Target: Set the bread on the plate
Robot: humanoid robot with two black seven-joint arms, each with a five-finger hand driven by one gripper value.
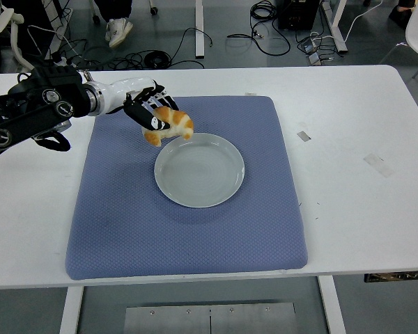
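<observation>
Left hand (148, 111) grips bread (171, 124).
Fingers curl around it, lifted above the plate's (199, 169) upper-left rim.

Left hand (150, 111) grips bread (171, 125) above plate (199, 170) far-left rim, over blue mat (125, 223)

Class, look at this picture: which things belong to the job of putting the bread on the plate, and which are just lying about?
Part of the job:
- bread
- plate
- left robot hand, gripping the bread

Just lying about:
- blue mat
- white table
- tape scraps
- floor cables
</observation>
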